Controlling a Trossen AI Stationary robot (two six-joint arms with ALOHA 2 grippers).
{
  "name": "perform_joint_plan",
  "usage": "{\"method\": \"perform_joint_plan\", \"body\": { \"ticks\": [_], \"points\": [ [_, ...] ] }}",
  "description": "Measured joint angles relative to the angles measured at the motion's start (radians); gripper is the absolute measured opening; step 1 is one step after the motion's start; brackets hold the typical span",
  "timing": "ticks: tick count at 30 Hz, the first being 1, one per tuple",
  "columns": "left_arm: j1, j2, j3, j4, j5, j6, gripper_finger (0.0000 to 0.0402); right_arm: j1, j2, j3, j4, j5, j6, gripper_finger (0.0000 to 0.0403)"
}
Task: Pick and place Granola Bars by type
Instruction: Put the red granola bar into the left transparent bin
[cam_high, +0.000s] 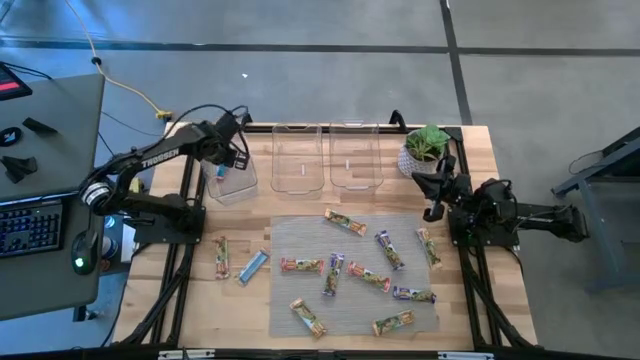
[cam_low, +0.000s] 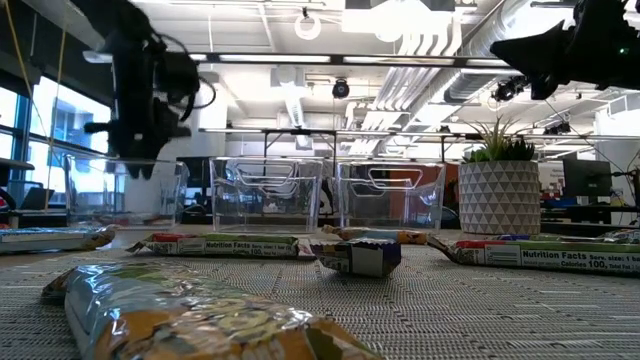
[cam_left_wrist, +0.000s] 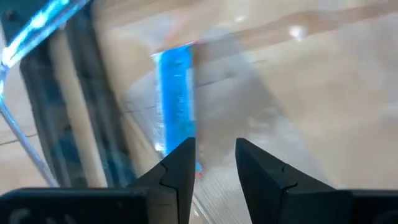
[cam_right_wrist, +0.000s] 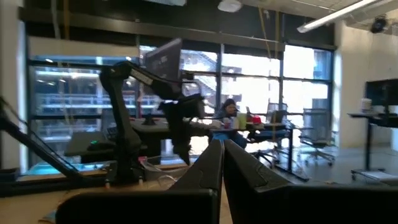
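Left gripper (cam_left_wrist: 212, 158) parted, blue bar (cam_left_wrist: 174, 93) beyond

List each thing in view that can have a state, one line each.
left gripper: over the left bin, fingers apart, holding nothing
blue bar: lying in the left bin
middle bin: upright, looks empty
right bin: upright, looks empty
right gripper: fingers shut, waiting beside the potted plant

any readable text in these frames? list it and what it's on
"TROSSEN": on the left arm, high view.
"Nutrition Facts": on the bar wrapper left of centre, low view.
"Nutrition Facts", "Calories 100": on the bar wrapper at right, low view.
Other wrapper print: too small or blurred.
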Motion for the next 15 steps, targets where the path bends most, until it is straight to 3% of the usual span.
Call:
{"method": "perform_joint_plan", "body": {
  "ticks": [4,8,12,15],
  "points": [
    [0.000,-0.048,0.150,-0.142,0.089,0.038,0.0110,0.000,0.007,0.000,0.055,-0.075,0.027,0.0000],
    [-0.050,-0.115,0.275,-0.324,0.193,-0.014,0.0111,0.000,0.017,0.000,0.077,-0.076,0.030,0.0001],
    [-0.200,-0.219,0.296,-0.418,0.239,-0.141,0.0111,0.000,0.042,0.000,0.073,-0.072,0.026,0.0001],
    [-0.377,-0.296,0.259,-0.447,0.259,-0.337,0.0111,-0.001,0.073,0.000,0.073,-0.071,0.025,0.0001]
  ]
}}
